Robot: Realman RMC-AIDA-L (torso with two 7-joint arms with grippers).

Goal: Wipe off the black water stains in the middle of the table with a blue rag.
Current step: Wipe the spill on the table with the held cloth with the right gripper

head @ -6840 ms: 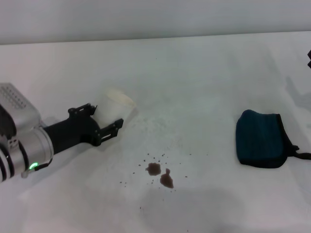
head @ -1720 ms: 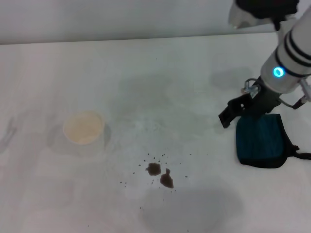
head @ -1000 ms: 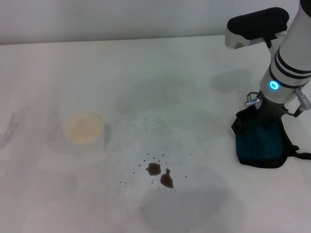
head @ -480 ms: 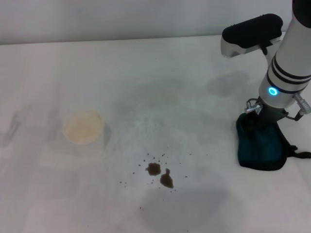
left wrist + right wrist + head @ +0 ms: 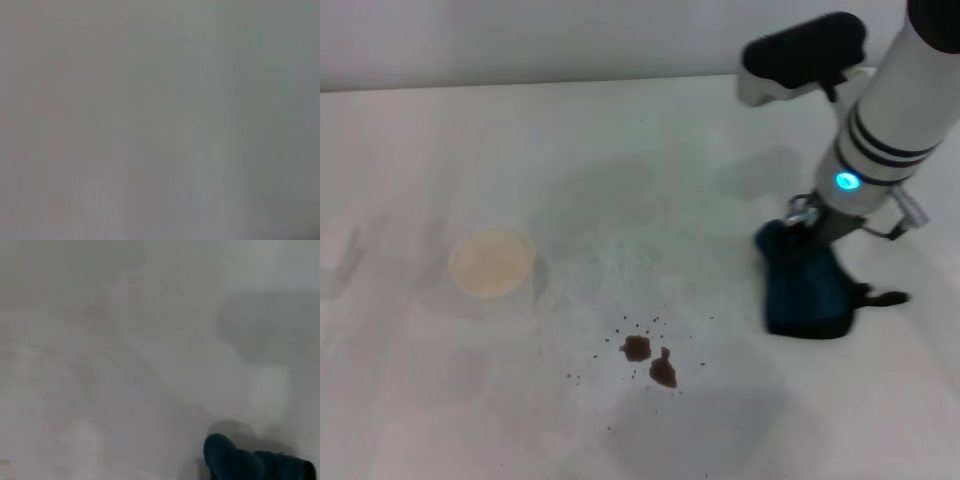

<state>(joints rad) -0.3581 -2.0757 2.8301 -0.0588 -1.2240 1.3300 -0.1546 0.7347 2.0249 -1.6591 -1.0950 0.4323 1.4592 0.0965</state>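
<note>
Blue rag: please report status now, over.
Right pincer on blue rag, fingers hidden. Left arm not in view. Black water stains unwiped. Paper cup off the path.

right gripper (image 5: 798, 228): its tip is buried in the top of the blue rag (image 5: 806, 287), so the grip cannot be made out.
right arm: cut off by the top and right edges in the head view.
left wrist view: only blank grey blur.
blue rag, right wrist view (image 5: 250, 462): cut off by the edge.
</note>
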